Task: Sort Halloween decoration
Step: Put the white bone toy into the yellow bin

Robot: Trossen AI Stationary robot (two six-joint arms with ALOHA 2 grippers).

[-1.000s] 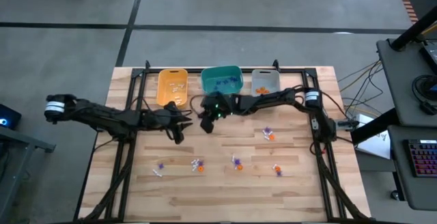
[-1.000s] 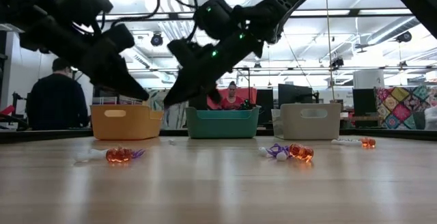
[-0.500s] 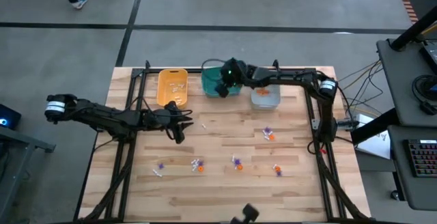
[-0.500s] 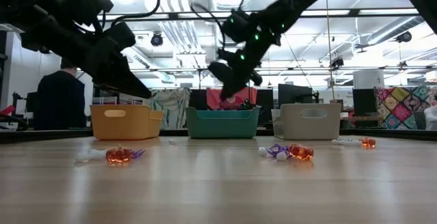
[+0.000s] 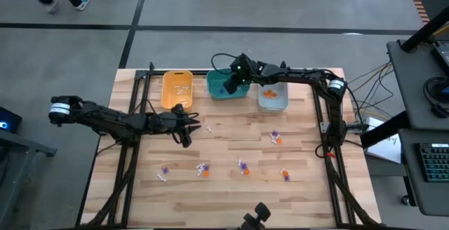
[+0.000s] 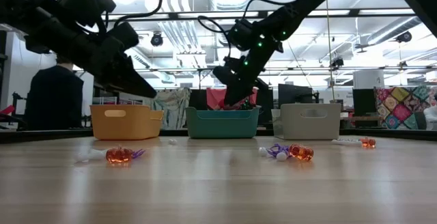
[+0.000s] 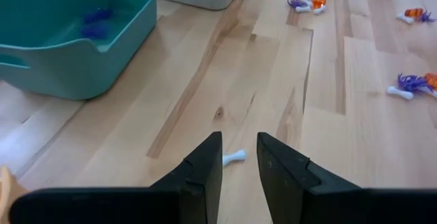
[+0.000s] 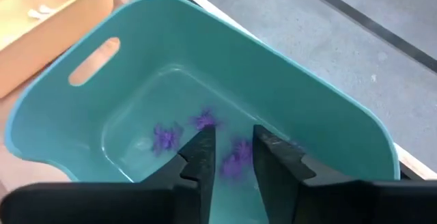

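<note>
Three bins point(image 5: 227, 84) along table's point(image 5: 231, 188) far edge; trinkets point(image 5: 243, 167) scattered nearer.

From above, we cannot resolve the shapes of the scattered trinkets point(image 5: 243, 165); they read only as orange, purple and white specks. The right gripper point(image 5: 231, 86) covers part of the teal bin point(image 5: 219, 90), hiding some of its contents. In the low view, the bins' walls conceal what lies inside, and the left arm point(image 6: 82, 36) is cut off by the picture's edge. A person point(image 6: 54, 101) stands to the left of the yellow bin point(image 6: 126, 121).
</note>
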